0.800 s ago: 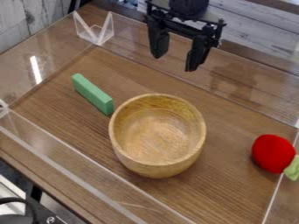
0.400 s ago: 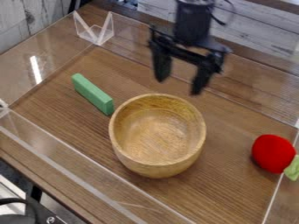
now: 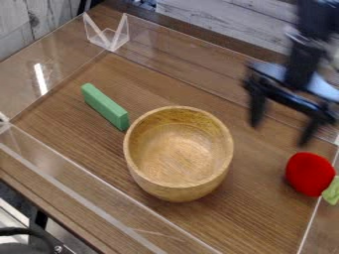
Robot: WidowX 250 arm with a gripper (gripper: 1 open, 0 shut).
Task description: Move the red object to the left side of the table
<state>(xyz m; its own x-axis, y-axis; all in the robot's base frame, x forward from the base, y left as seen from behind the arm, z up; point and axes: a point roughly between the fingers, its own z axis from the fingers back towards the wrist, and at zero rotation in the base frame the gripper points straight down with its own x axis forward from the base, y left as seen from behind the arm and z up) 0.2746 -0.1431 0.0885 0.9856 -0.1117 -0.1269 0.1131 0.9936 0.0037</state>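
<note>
Since the earlier frames the black two-fingered gripper has swung from the far middle of the table toward the right side, and it now hangs blurred with its jaws spread wide and nothing between them. The small round bright-red object sits at about five o'clock from it, near the right acrylic wall of the brown wood-grain table, at three o'clock from the round wooden bowl. To grasp well, I judge the fingers should centre over the ball and descend straight, straddling it without nudging it toward the wall. The green rectangular block lies on the left side.
</note>
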